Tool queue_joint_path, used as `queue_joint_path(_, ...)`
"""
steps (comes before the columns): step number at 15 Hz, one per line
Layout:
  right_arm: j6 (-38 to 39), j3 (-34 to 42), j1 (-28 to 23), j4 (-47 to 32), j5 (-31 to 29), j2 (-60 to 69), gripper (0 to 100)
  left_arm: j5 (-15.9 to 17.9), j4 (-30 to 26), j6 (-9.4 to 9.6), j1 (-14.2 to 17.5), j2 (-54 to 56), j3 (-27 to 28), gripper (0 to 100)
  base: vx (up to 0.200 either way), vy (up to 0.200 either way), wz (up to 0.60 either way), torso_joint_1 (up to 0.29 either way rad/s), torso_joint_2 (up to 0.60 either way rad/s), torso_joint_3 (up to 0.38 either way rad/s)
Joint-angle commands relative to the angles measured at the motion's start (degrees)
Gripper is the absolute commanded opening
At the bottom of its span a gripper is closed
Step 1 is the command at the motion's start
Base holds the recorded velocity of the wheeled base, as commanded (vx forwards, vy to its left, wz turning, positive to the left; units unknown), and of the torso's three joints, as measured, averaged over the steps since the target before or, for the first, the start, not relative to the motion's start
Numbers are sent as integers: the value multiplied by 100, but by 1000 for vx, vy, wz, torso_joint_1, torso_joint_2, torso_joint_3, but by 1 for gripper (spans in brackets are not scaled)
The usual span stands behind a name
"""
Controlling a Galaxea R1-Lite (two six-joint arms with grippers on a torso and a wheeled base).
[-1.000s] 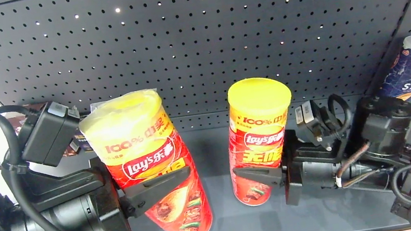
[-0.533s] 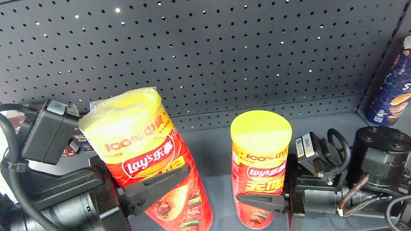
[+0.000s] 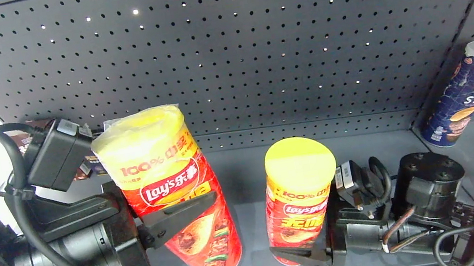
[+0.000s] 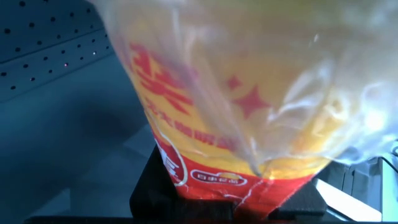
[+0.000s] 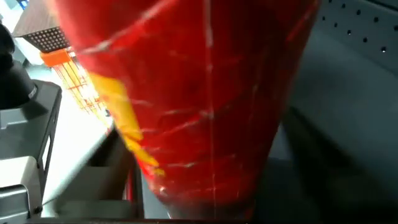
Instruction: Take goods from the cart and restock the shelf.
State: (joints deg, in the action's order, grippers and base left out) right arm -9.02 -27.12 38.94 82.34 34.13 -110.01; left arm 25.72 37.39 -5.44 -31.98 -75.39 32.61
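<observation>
Left gripper (image 3: 201, 190) pinches plastic-wrapped red can (image 3: 157, 163) at shelf (image 3: 247, 169) front, well left of blue can (image 3: 466, 94). Right gripper (image 3: 289, 233) releases second red can (image 3: 302, 189), nearer blue can, same shelf front.

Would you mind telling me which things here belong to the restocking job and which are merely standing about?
Job in hand:
wrapped chip can in the left gripper
smaller chip can at the opening right gripper
shelf

Standing about:
blue chip can at the far right
perforated back panel
</observation>
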Motion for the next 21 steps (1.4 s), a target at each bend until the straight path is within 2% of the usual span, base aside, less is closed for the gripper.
queue_joint_path(1, -3, 146, -88, 11, -47, 173, 100, 3, 5, -1, -2, -2, 0, 0, 0, 0, 0, 0, 0, 0)
queue_joint_path(7, 14, 1280, -448, -68, -74, 2001, 100, -6, 5, 16, -2, 77, -53, 0, 0, 0, 0, 0, 0, 0)
queue_joint_path(9, 23, 1605, -730, -569, -469, 3126, 100, -15, 5, 25, 7, 129, -18, 0, 0, 0, 0, 0, 0, 0)
queue_joint_path(12, 32, 1596, -818, -2037, -1190, 4558, 100, -6, 14, 34, -2, 173, -9, 0, 0, 0, 0, 0, 0, 0)
queue_joint_path(13, 32, 1535, -809, -3153, -1612, 5411, 100, 12, 5, 25, 7, 244, -35, 0, 0, 0, 0, 0, 0, 0)
queue_joint_path(14, 32, 1552, -809, -3540, -1823, 5745, 100, 12, 5, 25, 7, 253, -53, 0, 0, 0, 0, 0, 0, 0)
queue_joint_path(15, 41, 1693, -818, -4322, -2271, 6527, 100, 12, 5, 34, 7, 305, -150, 0, 0, 0, 0, 0, 0, 0)
queue_joint_path(16, 41, 1807, -826, -4586, -2455, 6861, 100, 12, 5, 34, 34, 332, -202, 0, 0, 0, 0, 0, 0, 0)
queue_joint_path(17, 58, 2071, -826, -5140, -2904, 7582, 100, 12, 5, 43, 51, 340, -273, 0, 0, 0, 0, 0, 0, 0)
queue_joint_path(18, 76, 2167, -826, -5377, -3071, 7863, 100, 12, 5, 52, 60, 358, -273, 0, 0, 0, 0, 0, 0, 0)
queue_joint_path(19, 181, 2405, -835, -6142, -3369, 8610, 100, 12, 5, 43, 95, 367, -264, 0, 0, 0, 0, 0, 0, 0)
queue_joint_path(20, 181, 2458, -835, -6388, -3405, 8839, 100, 12, 5, 52, 121, 367, -273, 0, 0, 0, 0, 0, 0, 0)
queue_joint_path(21, 190, 2545, -835, -7319, -3475, 9480, 100, 21, 14, 52, 148, 376, -255, 0, 0, 0, 0, 0, 0, 0)
